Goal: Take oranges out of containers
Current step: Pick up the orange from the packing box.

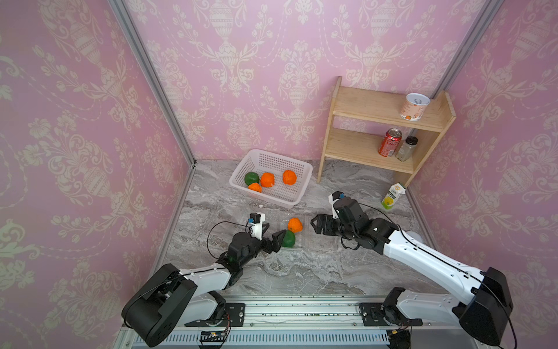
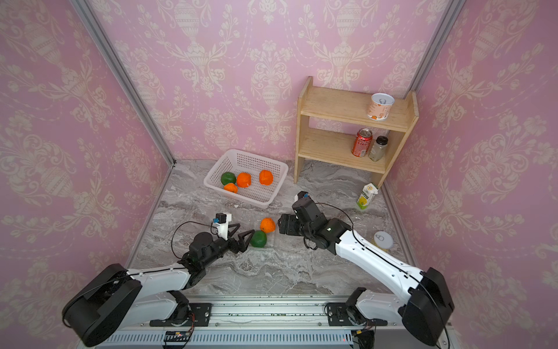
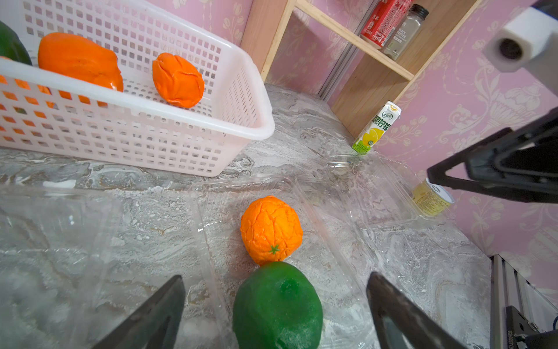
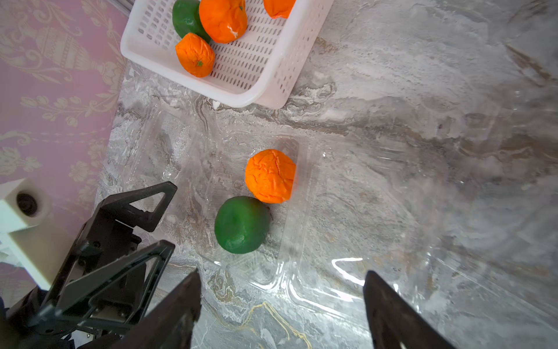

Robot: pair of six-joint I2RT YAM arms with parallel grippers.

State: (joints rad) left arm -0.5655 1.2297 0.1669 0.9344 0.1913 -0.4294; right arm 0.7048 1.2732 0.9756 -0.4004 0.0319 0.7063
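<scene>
An open clear container [image 4: 208, 181] lies mid-table and holds two oranges, one bright orange [image 1: 295, 225] [image 4: 270, 175] and one dark green [image 1: 289, 239] [image 4: 241, 225], touching each other. My left gripper [image 1: 276, 231] [image 3: 275, 276] is open, its fingers on either side of the green orange without touching it. My right gripper [image 1: 314, 225] [image 4: 282, 272] is open and holds nothing, hovering over the container's flipped-open lid [image 4: 362, 211]. Two other clear containers [image 3: 60, 226] [image 3: 386, 187] lie alongside, with no fruit in them. Several more oranges [image 1: 267, 179] sit in the white basket [image 1: 297, 167].
The basket stands at the back near the left wall. A wooden shelf [image 1: 383, 121] at the back right carries a red can [image 1: 389, 142], a spice jar [image 1: 406, 148] and a tin [image 1: 415, 106]. A juice carton [image 1: 392, 196] and a tin [image 2: 383, 240] stand by the right wall.
</scene>
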